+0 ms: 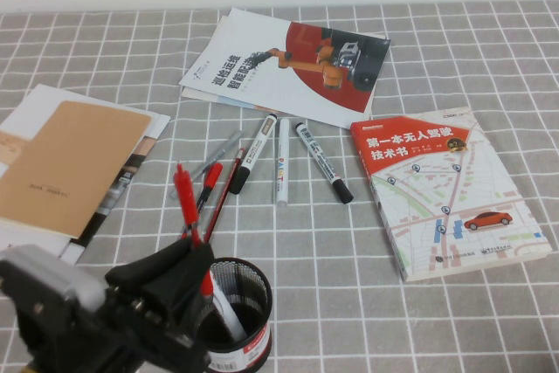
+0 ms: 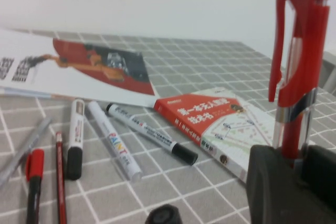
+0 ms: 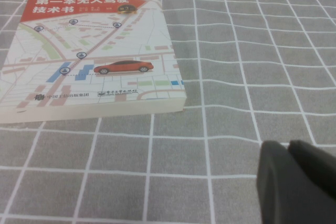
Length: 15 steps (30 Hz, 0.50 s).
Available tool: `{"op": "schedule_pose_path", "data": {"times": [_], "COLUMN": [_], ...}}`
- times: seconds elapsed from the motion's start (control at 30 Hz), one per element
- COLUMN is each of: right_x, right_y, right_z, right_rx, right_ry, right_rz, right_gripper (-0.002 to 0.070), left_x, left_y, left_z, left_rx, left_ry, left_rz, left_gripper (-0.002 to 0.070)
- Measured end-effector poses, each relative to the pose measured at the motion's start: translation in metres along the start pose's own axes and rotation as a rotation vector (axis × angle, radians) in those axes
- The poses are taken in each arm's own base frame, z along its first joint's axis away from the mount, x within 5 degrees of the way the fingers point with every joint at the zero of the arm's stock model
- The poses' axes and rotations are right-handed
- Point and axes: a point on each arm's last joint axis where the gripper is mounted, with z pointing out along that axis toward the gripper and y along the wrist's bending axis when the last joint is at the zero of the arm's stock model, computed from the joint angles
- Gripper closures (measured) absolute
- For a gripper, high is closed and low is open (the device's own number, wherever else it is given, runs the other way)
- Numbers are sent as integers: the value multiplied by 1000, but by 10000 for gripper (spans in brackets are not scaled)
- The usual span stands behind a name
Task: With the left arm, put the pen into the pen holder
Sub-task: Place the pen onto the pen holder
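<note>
Nearest the camera, at the near-left corner of the tabletop [image 1: 419,321], the left arm [image 1: 61,312] reaches in, and the left gripper [image 1: 194,261] pinches the pen [image 1: 187,203] by its lower part. The pen stands nearly upright, its red clip cap at the top, with its lower end at the rim of the pen holder [image 1: 238,316], on the holder's left side. In the left wrist view the red pen [image 2: 298,61] rises straight up out of the black fingers [image 2: 273,182] pressed against it. The pen holder stands near the table's near edge, just beside the gripper, and a white marker [image 1: 229,314] leans inside it.

Toward the middle of the tabletop lies a loose row of pens: a grey pen [image 1: 217,158], a red-capped pen [image 1: 208,186], a thin red pencil [image 1: 225,189], a black-capped marker [image 1: 253,154], a white paint marker [image 1: 283,162] and another black-tipped marker [image 1: 323,162].

A map book [image 1: 447,191] with a red car on its cover lies toward the right edge. A brochure [image 1: 288,64] showing an orange robot arm lies near the far edge, and a brown notebook [image 1: 72,163] on white papers sits by the left edge.

Only a dark tip of the right gripper [image 3: 298,182] shows, low over the checked cloth close to the map book [image 3: 89,51]; I cannot tell how its fingers stand.
</note>
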Motion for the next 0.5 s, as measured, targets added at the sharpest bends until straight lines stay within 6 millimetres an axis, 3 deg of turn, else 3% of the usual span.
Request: {"op": "schedule_pose_path", "data": {"times": [0.2, 0.5], "right_x": [0, 0], "right_y": [0, 0], "right_z": [0, 0], "right_rx": [0, 0], "right_ry": [0, 0], "right_rz": [0, 0], "right_gripper": [691, 691], "left_x": [1, 19], "left_y": [0, 1], "left_z": [-4, 9], "left_rx": [26, 4], "left_ry": [-42, 22], "left_rz": [38, 51], "left_gripper": [604, 604]}}
